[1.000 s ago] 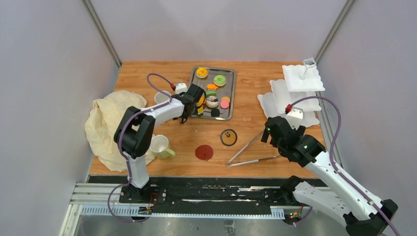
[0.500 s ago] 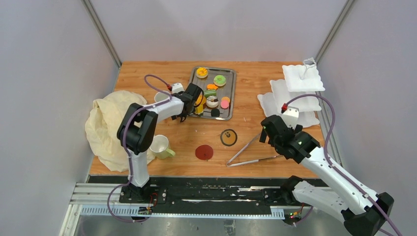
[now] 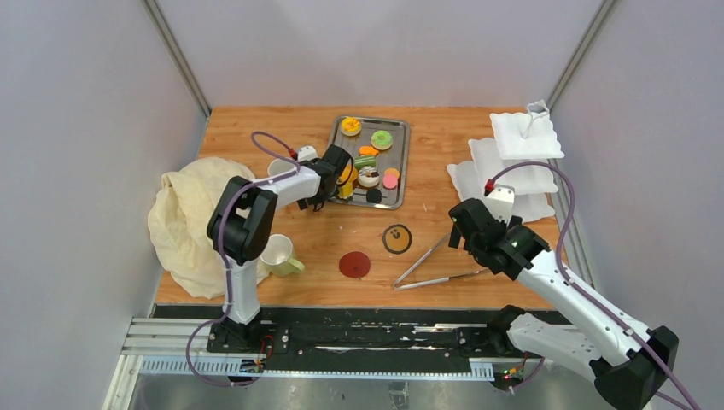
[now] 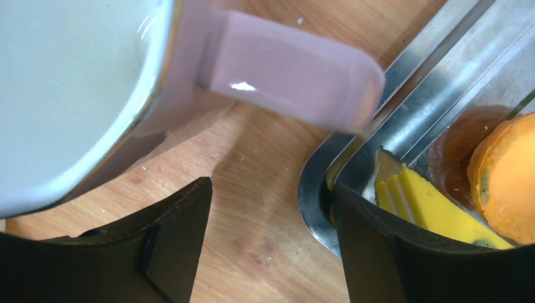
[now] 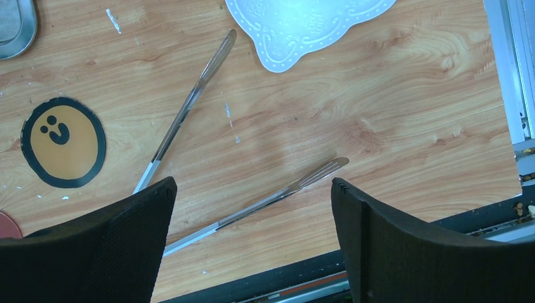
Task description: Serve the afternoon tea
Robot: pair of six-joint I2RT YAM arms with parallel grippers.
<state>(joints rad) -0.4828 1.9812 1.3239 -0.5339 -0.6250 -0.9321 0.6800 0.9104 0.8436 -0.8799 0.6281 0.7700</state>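
Your left arm [image 3: 282,190] half hides the far mug [image 3: 279,168]. The left tool [image 4: 271,214], spread, straddles the tray [image 4: 312,189] rim, one finger covering part of a yellow pastry [image 4: 429,205]. Your right tool [image 5: 252,196] hangs spread above the tongs [image 5: 189,101]; the stand [image 5: 303,19] is cut off there.

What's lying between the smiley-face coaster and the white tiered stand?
One arm of the metal tongs, lying flat between the coaster and the stand; the right wrist view shows it clearly.
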